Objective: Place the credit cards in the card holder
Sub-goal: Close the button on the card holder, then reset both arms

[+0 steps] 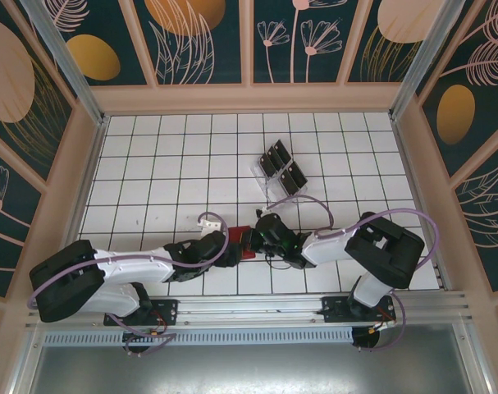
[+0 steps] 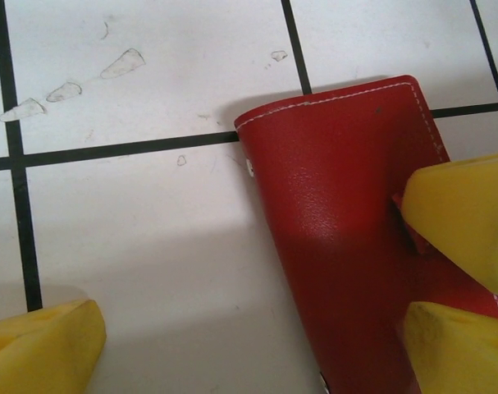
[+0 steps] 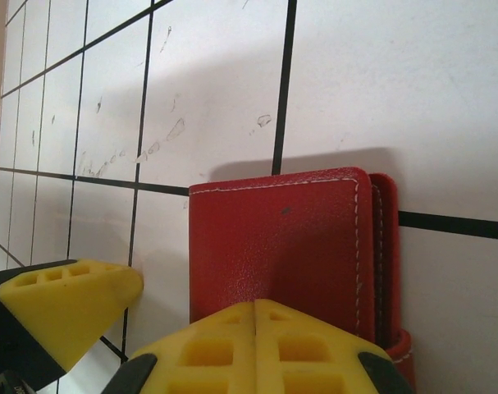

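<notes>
The red card holder [image 1: 245, 244] lies folded shut and flat on the white squared counter [image 1: 150, 164]. Both arms reach in to it.

The left hand [image 2: 253, 328] has its yellow fingers [image 2: 35, 353] wide apart. One finger is over the bare counter just beside the card holder. The other is at the card holder's far edge. The left hand holds nothing.

The right hand [image 3: 255, 305] has its two fingers pressed tight together. Their tips sit over the face of the card holder, touching it or just above it. I cannot tell if they pinch any bit of it.

The black credit cards [image 1: 275, 156] are well apart from the card holder, farther out on the counter. They stand in a clear rack [image 1: 269, 182].
</notes>
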Motion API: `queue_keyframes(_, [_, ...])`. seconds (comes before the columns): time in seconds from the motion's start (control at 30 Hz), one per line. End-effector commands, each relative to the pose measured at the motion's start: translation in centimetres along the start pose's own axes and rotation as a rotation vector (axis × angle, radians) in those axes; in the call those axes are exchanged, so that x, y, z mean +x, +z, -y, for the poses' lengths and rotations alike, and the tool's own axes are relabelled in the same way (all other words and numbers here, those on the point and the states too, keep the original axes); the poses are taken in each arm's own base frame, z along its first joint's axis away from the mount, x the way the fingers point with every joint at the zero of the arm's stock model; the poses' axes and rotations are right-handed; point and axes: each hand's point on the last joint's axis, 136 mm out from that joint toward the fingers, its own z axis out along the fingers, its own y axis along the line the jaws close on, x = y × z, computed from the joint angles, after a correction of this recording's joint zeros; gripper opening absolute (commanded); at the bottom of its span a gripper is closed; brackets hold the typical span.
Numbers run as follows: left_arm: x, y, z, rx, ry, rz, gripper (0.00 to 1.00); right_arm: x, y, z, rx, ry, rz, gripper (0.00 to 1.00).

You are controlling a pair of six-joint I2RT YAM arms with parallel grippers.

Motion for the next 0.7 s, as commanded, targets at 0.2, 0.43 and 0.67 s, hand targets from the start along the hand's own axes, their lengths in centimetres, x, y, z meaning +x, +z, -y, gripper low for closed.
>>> queue_keyframes(0.2, [-5.7,-5.1,-2.4,-0.137,-0.090,0.218,0.98,-4.7,-1.4,-4.9,0.024,-0.119,-0.006,0.43])
queue_keyframes(0.43, [-16.1,-13.1,-5.1,-0.233,-0.195,0.570,0.99,-13.8,-7.2,-9.5,-0.071,-0.146,0.161,0.71])
queue_keyframes(0.67, [-23.2,-18.6,-10.7,-0.442,-0.180,0.863,0.99,-21.4,-17.0,-3.3,0.058,-0.115,0.451,0.99])
